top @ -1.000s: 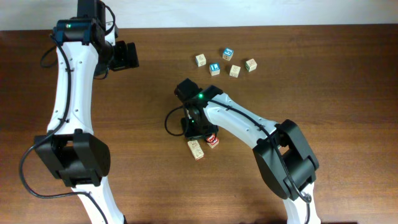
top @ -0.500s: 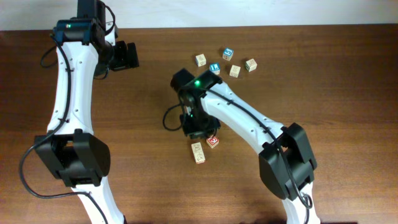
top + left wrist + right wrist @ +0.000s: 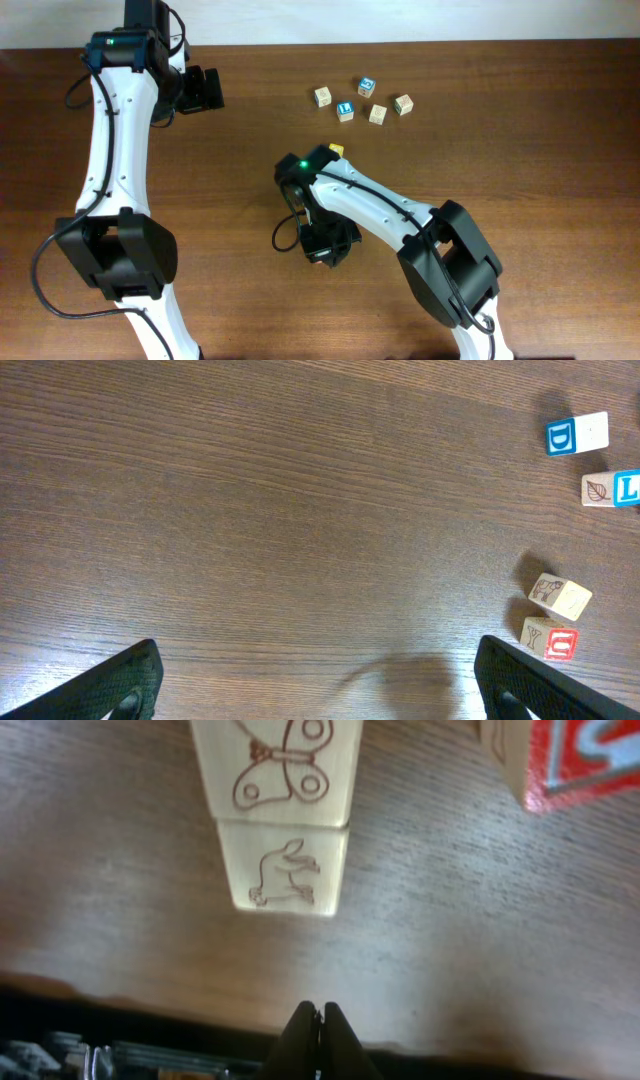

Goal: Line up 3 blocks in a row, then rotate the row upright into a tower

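Note:
In the right wrist view a pale beige block (image 3: 285,810) with a butterfly face and a rabbit face lies just ahead of my right gripper (image 3: 319,1020). The jaws are shut with nothing between them, a short gap from the block. A red-faced block (image 3: 580,755) with a white letter sits at the top right of that view. Overhead, the right arm's wrist (image 3: 328,243) covers both blocks. My left gripper (image 3: 318,695) is open over bare wood at the far left (image 3: 203,90).
A cluster of small cubes lies at the back: a blue D cube (image 3: 565,435), a blue L cube (image 3: 345,110), and pale cubes (image 3: 322,96) (image 3: 377,114) (image 3: 403,104). A yellow cube (image 3: 336,150) sits beside the right arm.
The right wrist has moved toward the table's front over the pale and red blocks, and its jaws have closed. The yellow cube has come into view. The left arm has not moved.

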Action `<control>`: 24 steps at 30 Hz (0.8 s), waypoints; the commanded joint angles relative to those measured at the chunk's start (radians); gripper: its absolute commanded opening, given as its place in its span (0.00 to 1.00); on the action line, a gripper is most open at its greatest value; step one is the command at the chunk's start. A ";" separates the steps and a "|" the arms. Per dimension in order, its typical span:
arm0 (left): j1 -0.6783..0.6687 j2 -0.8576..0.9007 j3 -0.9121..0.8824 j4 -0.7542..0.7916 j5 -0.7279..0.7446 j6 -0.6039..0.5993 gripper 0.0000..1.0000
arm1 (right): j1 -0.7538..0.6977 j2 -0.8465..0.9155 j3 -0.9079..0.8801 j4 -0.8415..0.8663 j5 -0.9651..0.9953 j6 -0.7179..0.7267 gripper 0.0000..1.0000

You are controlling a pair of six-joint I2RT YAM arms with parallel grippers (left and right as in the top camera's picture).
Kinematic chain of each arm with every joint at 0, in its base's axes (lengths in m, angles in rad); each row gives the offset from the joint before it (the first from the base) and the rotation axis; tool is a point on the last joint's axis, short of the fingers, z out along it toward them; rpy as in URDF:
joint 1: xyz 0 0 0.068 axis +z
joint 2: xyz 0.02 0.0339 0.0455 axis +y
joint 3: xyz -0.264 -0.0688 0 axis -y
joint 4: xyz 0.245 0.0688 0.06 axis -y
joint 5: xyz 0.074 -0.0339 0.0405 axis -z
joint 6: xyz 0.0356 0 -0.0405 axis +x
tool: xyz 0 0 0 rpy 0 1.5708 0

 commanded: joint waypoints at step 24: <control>0.003 -0.003 -0.010 0.001 -0.014 0.005 0.98 | 0.019 0.053 -0.055 0.171 0.021 0.021 0.04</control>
